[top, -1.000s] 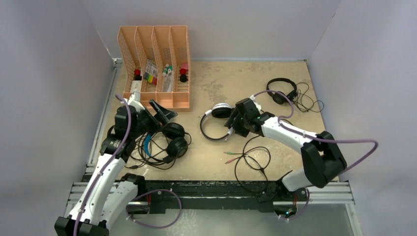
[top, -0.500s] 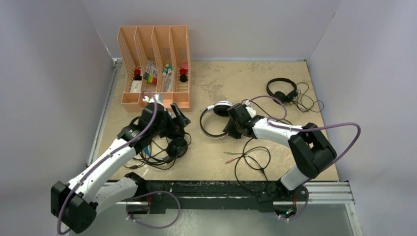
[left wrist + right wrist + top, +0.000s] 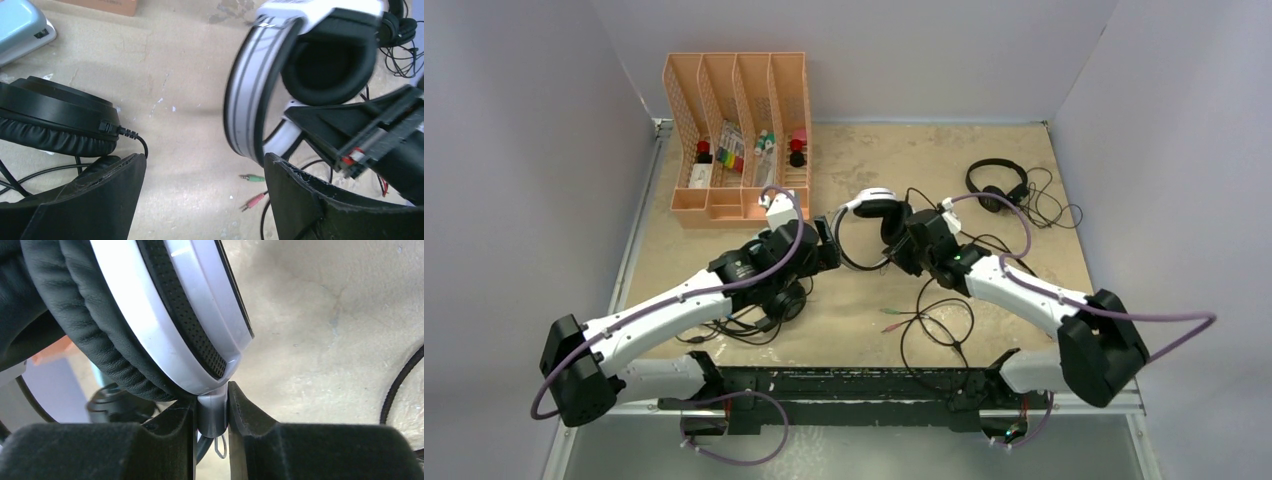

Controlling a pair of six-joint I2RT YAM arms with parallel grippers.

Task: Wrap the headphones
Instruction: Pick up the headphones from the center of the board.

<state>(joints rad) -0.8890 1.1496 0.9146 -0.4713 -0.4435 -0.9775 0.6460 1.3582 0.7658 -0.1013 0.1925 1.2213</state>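
Overhead, mid-table: white-and-black headset (image 3: 861, 212); slim black headset (image 3: 996, 184) well apart, far right near the edge.
Left wrist: left gripper (image 3: 202, 167) jaws wide apart, holding nothing; headband (image 3: 245, 95) just beyond them, bare tabletop (image 3: 185, 90) between it and blue-band headset (image 3: 55, 120).
Right wrist: right gripper (image 3: 212, 412) clamped on the white headset's grey stem (image 3: 212, 402), a grip unseen overhead.

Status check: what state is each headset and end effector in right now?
white headset: held at earcup stem, unwrapped
slim black headset: lying, unwrapped
near black headset: lying, unwrapped
left end effector: open, empty
right end effector: shut on white headset
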